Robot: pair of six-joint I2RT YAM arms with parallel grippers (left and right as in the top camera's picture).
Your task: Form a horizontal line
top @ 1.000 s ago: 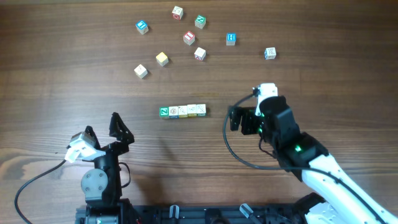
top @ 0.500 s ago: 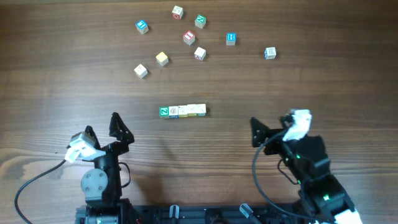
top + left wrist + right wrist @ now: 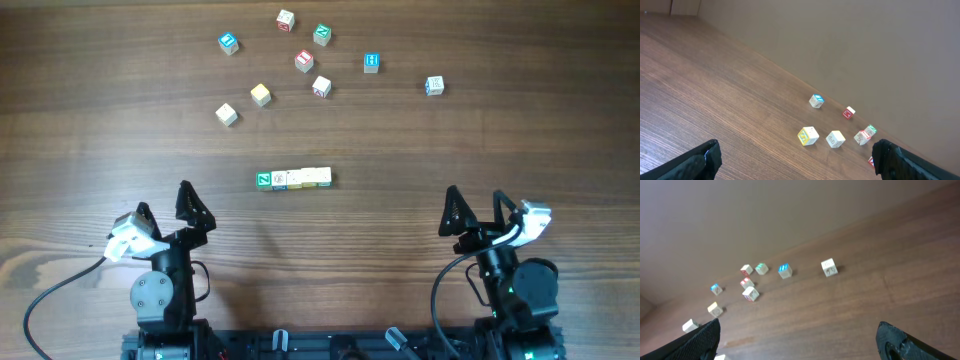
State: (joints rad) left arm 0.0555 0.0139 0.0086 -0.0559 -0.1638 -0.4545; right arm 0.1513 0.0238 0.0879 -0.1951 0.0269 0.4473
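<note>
The horizontal line [image 3: 294, 178] is a short row of letter cubes lying edge to edge at mid-table, its green-faced cube [image 3: 263, 179] at the left end. My left gripper [image 3: 165, 203] rests near the front left, open and empty, well short of the row. Near the front right, my right gripper [image 3: 476, 202] is also open, with nothing between its fingers. In the left wrist view the left gripper [image 3: 796, 148] shows wood with loose cubes farther off between its black fingertips. The right gripper [image 3: 799, 328] looks the same in the right wrist view. Neither wrist view clearly shows the row.
Several loose cubes are scattered across the far half of the table: a blue one [image 3: 229, 42], a red one [image 3: 304, 60], a yellow one [image 3: 260, 95], a cream one [image 3: 227, 114] and one far right [image 3: 433, 85]. The left wrist view shows the yellow cube [image 3: 808, 135].
My right arm has drawn back from just right of the row to the front right of the table, its gripper staying open. The left arm and the cubes have not moved.
</note>
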